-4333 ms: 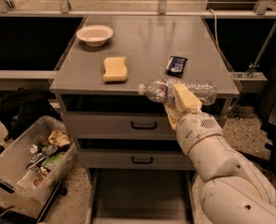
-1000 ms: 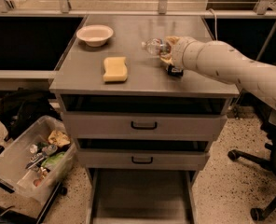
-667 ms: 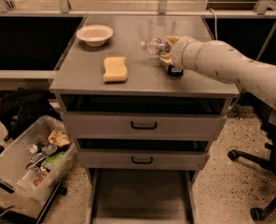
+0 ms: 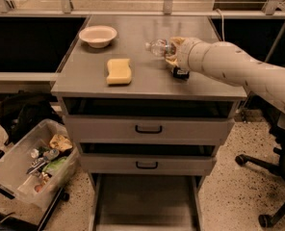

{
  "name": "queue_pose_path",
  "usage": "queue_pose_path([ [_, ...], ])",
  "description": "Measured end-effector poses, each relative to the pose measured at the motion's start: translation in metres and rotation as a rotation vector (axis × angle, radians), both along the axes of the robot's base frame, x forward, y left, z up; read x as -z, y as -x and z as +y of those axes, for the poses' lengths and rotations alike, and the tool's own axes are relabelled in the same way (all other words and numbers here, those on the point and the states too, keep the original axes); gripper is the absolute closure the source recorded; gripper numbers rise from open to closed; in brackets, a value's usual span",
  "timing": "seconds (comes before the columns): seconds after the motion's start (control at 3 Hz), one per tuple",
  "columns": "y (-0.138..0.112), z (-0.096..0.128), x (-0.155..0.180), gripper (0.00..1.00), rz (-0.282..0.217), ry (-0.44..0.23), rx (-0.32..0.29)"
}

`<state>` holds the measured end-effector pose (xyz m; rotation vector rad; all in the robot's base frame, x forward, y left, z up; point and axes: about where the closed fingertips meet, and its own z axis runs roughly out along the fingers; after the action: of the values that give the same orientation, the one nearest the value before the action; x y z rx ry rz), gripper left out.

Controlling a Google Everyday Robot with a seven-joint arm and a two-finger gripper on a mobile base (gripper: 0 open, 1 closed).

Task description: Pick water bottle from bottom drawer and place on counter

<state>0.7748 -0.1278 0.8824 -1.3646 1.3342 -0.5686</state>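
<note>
The water bottle (image 4: 156, 46) is clear, lies on its side with the cap end to the left, and sits low over the right back part of the counter (image 4: 142, 83). My gripper (image 4: 173, 50) is opening around its right end; I cannot tell if the bottle touches the surface. My pale arm (image 4: 239, 69) reaches in from the right. The bottom drawer (image 4: 147, 201) is pulled open below, showing a bare grey floor.
A yellow sponge (image 4: 119, 71) and a white bowl (image 4: 98, 35) sit on the counter's left half. A dark snack packet (image 4: 181, 73) pokes out under my wrist. A clear bin of clutter (image 4: 32, 162) stands at floor left, a chair base (image 4: 265, 177) at right.
Since 4.3 s ago my gripper carried the bottle from the counter's front edge to over its back right part. In the last second it has hardly moved.
</note>
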Motion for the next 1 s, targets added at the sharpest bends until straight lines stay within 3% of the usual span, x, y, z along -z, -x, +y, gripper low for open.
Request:
queue_pose_path([
  [0.67, 0.0, 0.0001, 0.0, 0.12, 0.0, 0.0, 0.0],
  [1.0, 0.0, 0.0001, 0.0, 0.0, 0.0, 0.0, 0.0],
])
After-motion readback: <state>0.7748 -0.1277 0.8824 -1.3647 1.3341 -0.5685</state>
